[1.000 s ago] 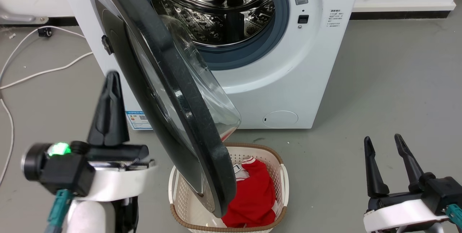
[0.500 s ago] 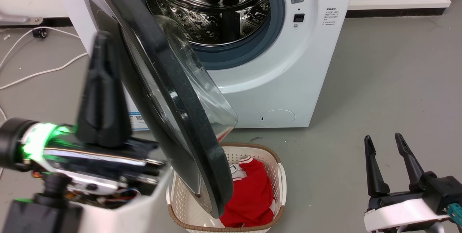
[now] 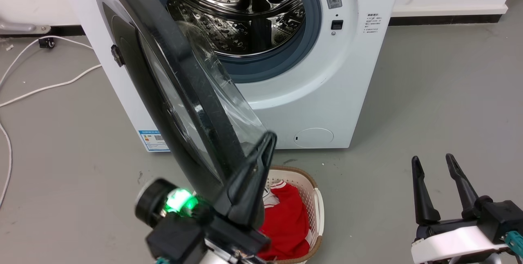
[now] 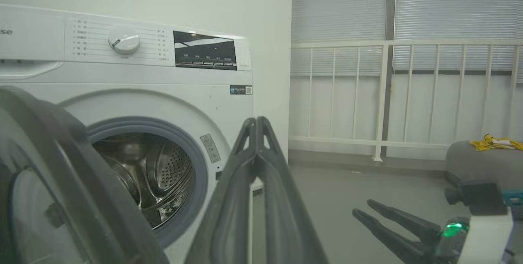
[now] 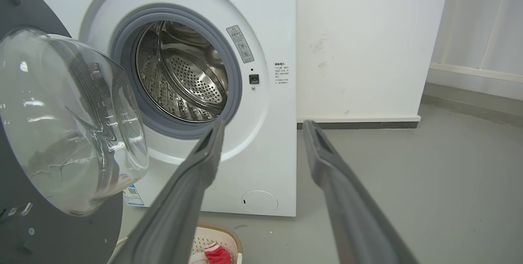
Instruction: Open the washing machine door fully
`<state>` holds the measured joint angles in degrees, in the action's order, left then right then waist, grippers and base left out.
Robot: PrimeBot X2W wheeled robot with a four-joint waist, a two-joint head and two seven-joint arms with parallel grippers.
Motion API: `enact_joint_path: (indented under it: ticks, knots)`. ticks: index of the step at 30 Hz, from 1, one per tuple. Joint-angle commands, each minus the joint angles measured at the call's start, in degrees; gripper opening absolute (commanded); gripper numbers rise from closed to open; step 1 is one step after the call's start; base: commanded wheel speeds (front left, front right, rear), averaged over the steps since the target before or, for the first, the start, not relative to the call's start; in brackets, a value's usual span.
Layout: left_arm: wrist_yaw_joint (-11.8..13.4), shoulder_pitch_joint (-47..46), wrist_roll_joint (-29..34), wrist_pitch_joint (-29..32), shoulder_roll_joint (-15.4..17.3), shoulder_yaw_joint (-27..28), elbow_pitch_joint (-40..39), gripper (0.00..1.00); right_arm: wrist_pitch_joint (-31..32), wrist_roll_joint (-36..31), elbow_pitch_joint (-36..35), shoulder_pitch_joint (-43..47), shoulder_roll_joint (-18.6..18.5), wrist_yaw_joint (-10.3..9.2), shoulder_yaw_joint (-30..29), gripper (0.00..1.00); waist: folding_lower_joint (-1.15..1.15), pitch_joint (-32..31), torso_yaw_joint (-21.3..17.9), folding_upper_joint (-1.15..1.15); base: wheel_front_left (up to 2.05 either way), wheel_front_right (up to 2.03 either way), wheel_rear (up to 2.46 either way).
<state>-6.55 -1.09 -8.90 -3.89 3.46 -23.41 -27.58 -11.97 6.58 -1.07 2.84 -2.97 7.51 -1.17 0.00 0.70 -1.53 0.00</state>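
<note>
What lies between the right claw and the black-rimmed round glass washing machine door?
Head view: a white perforated basket holding red cloth stands beneath the door; bare grey floor runs from it to the right claw.

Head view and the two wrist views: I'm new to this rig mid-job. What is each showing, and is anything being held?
These come from a wheeled two-armed robot. The head view looks down from its head: the white washing machine, the washing machine door swung partly open, and on the floor in front a basket with red clothing. The left wrist view looks along the left gripper: fingers shut together, holding nothing, by the door's free edge; contact can't be told. The right wrist view looks along the right gripper: open, empty, back from the machine.
</note>
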Motion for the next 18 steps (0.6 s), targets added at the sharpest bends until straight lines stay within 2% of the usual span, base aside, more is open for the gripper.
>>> enact_joint_path:
  ticks: [1,9,18]
  knots:
    - [-0.01,1.08,-0.28,0.56,0.40,-0.23,0.55,0.00,0.25,0.06,0.11,0.57,0.19,-0.04,0.06,1.00,0.00,0.00,0.07,0.00,0.00,0.00,0.00]
    - [-0.23,6.03,-2.15,4.27,1.55,-3.97,9.23,0.00,0.54,0.36,0.30,0.39,0.18,-0.04,0.37,1.00,0.00,0.18,0.60,0.00,0.00,0.00,0.00]
    - [0.54,3.69,-1.95,1.44,1.25,-4.29,19.05,0.00,0.70,0.98,0.89,-0.28,0.18,-0.04,0.86,1.00,0.00,0.91,-0.05,0.00,0.00,0.00,0.00]
